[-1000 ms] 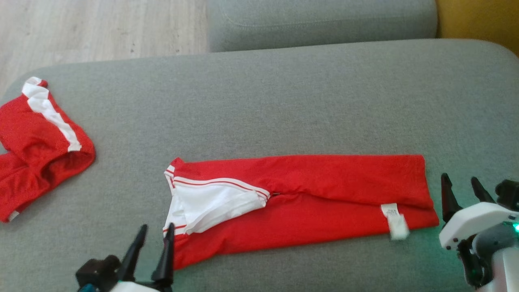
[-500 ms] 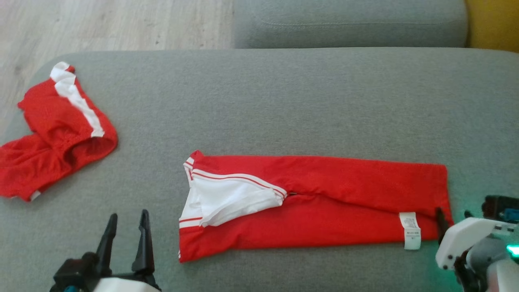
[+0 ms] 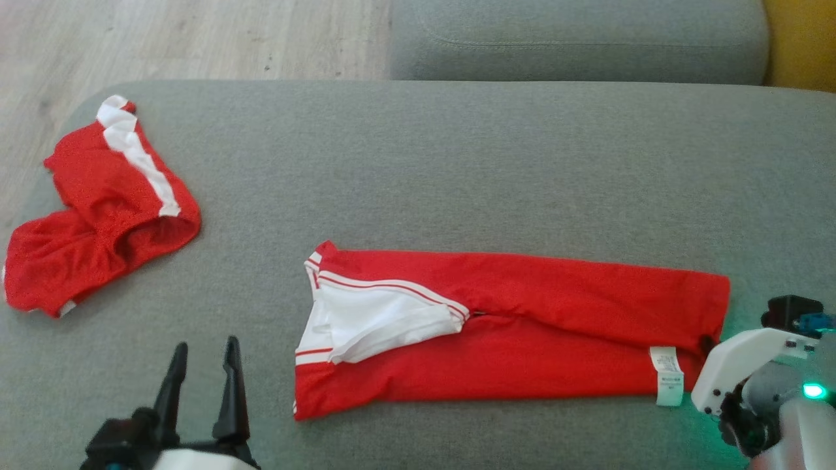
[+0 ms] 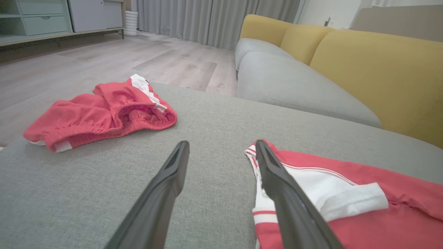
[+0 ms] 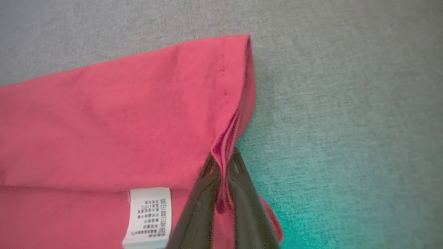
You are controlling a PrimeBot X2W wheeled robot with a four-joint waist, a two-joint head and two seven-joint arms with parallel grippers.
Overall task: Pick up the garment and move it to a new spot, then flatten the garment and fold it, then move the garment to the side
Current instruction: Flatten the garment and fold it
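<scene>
Garment (image 3: 522, 326): a red top with white trim, already folded lengthwise into a narrow strip. It lies flat on the grey sofa cushion (image 3: 457, 163), in the lower centre to lower right of the head frame. Its long axis runs left to right across that frame, close to level. The end with the white sleeve (image 3: 385, 323) points to frame left and the hem end to frame right. The care label (image 3: 666, 385) hangs off the near edge by the hem. The right gripper (image 5: 223, 173) is closed on the hem end. In the right wrist view its two fingers pinch several stacked layers where the fold halves meet, and the cloth stands up as a small ridge between them. Judgement: gripping all the layers at that seam keeps the strip together when this end is lifted, probably to carry it over toward the sleeve end for the cross fold. The left gripper (image 3: 204, 344) has its fingers spread and holds nothing. It hovers at lower left, near the sleeve end but apart from it, plausibly waiting to take or pin that end. A second red garment (image 3: 111, 209) lies crumpled at upper left, well apart.
</scene>
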